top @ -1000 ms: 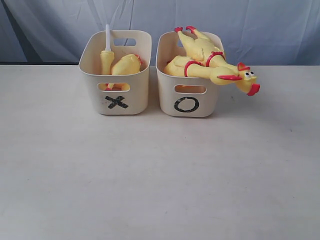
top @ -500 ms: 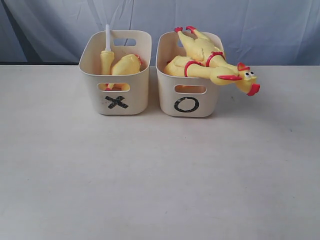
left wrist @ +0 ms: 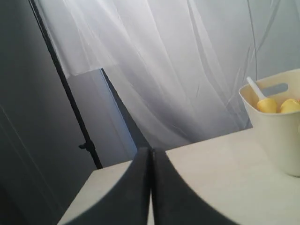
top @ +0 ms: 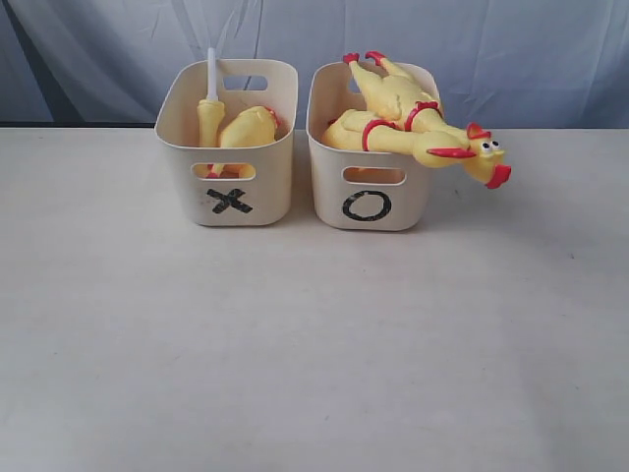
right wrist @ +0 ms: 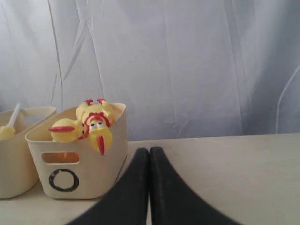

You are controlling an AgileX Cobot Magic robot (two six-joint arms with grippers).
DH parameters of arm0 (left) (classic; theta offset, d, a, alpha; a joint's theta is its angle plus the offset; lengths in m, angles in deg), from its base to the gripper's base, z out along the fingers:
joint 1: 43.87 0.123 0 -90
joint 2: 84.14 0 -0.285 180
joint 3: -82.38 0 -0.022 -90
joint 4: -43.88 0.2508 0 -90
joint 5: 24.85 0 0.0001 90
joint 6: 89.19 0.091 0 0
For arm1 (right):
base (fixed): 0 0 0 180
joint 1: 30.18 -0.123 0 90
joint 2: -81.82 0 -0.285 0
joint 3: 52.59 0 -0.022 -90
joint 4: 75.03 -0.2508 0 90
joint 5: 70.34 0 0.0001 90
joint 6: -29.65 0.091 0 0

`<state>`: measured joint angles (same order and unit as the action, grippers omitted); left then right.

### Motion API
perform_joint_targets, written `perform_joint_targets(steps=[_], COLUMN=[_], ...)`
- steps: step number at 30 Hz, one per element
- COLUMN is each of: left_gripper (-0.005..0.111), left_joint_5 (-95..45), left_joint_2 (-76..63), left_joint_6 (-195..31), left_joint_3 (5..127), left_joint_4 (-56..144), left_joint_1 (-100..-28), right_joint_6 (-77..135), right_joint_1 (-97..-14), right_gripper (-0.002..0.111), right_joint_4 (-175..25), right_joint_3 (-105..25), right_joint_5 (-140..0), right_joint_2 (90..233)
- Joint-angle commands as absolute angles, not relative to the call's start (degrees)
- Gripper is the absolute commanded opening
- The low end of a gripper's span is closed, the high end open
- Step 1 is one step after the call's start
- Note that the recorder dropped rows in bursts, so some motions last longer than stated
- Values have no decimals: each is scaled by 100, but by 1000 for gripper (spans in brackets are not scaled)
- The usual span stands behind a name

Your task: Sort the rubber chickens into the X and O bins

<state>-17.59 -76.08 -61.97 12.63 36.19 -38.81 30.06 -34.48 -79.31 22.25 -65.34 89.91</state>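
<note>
- Two cream tubs stand just beside each other at the upper middle of the exterior view, on the pale table [top: 314, 344]: the X bin [top: 270, 192] on the left, the O bin [top: 408, 202] on the right.
- Inside the X bin sit the leg-shaped piece [top: 209, 116], its white stick pointing up, and a headless chicken [top: 252, 126] tucked next to it.
- Inside the O bin lies a heap of whole birds, at least two as I read it. One is a feet-up chicken [top: 391, 90] with its red feet toward the back wall. The other is a long-necked chicken [top: 437, 147] whose head hangs out past the bin's right rim, over the table.
- Every chicken I can see is in a bin, so the sorting looks as good as done.
- Neither arm shows in the exterior view. The left gripper [left wrist: 150, 151] has its jaws pressed together on nothing, and so does the right gripper [right wrist: 149, 150], which faces the O bin from low down.
- If anything is left to do, it is the overhanging head. The right gripper is the nearer one. It should open wide, take the neck near the red band, lift it and lay it inward.
- The tub looks light, so the rim should not be pushed or dragged sideways.
</note>
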Motion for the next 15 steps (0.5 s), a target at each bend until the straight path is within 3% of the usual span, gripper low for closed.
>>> perform_joint_targets(steps=[1,15], left_gripper=[0,0], left_joint_5=[-2049,-1180], left_joint_2=[-7635,-7635], left_joint_6=[-6209,-6209], left_joint_3=[820,517], left_joint_4=[3753,4163], left_joint_1=[-3879,-3879], right_joint_6=[2965,2965], right_joint_1=[-3419,-3419], right_gripper=[-1,-1], right_joint_4=[-7744,-7503], right_joint_3=[2463,2463], right_joint_5=[-6685,-5319], right_joint_2=[8961,8961])
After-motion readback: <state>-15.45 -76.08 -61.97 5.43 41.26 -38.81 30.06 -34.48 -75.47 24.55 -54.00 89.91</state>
